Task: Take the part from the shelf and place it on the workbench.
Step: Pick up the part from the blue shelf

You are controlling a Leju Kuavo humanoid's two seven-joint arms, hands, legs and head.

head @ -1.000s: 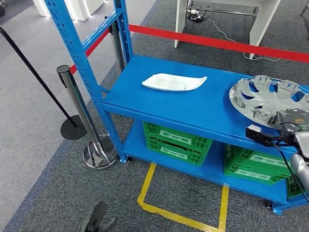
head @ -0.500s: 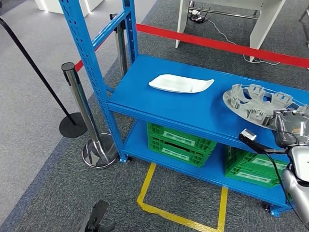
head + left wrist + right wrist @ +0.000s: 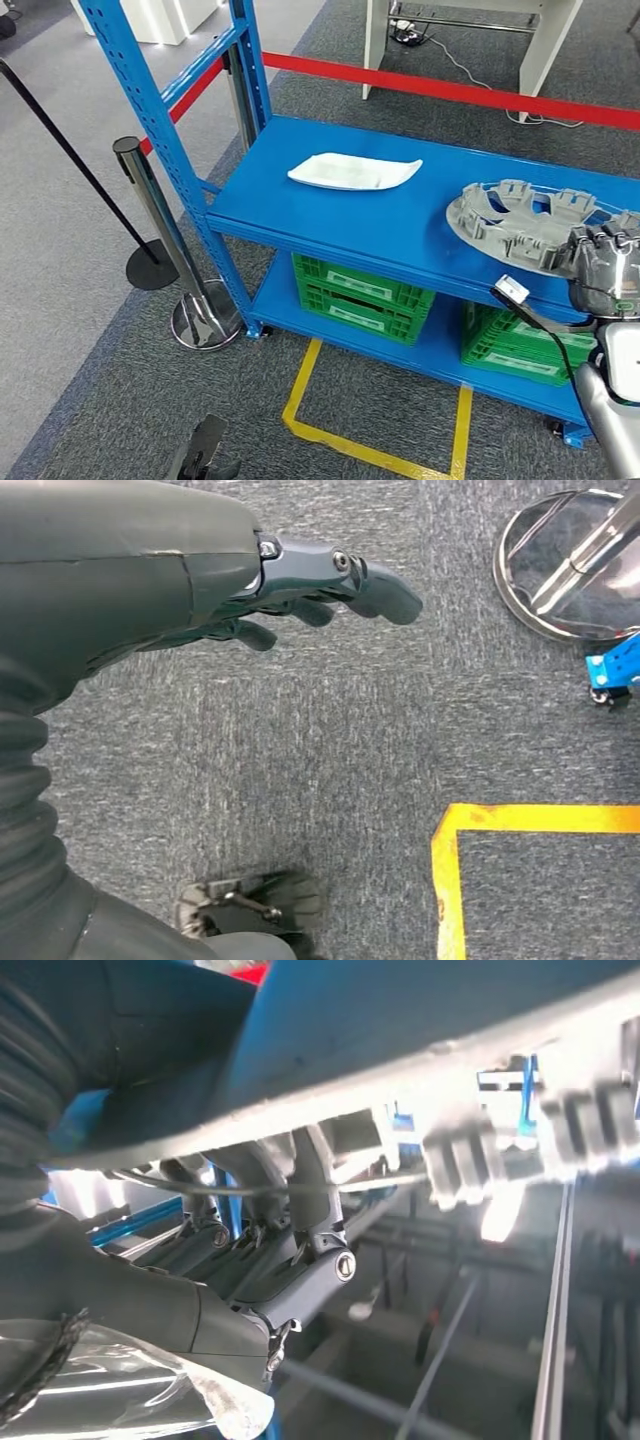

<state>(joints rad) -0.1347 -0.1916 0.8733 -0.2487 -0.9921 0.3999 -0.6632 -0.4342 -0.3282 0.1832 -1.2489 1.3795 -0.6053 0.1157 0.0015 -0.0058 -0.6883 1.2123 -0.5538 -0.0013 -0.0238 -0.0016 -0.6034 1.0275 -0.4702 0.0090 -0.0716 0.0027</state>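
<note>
Gripping the grey wheel cover (image 3: 521, 225) at its near rim above the blue shelf (image 3: 362, 220), right hand (image 3: 604, 265); left hand (image 3: 302, 590) hangs spread, holding nothing

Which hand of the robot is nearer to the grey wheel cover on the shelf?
The right. The right hand grips the near edge of the grey wheel cover, while the left hand hangs low over the carpet, away from the shelf.
</note>
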